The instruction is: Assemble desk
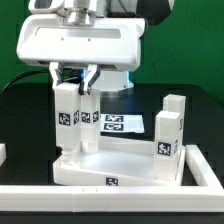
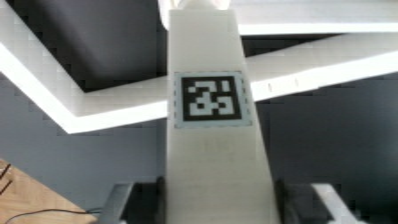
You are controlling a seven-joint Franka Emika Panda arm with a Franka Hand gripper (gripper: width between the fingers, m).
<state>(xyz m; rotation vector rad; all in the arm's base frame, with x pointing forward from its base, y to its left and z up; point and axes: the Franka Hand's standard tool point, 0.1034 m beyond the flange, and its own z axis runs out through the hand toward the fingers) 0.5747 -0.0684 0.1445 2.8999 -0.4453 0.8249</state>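
Black table under green backdrop; white rimmed plastic rectangular tabletop against the white border rail, two-finger gripper pinching a white square tagged post leg above its corner socket; slight tilt could jam insertion

My gripper stands over the tabletop's corner at the exterior view's left, fingers either side of an upright leg, with another leg just beside it. A third leg stands on the opposite corner. The marker board lies behind the tabletop, a border rail before it.
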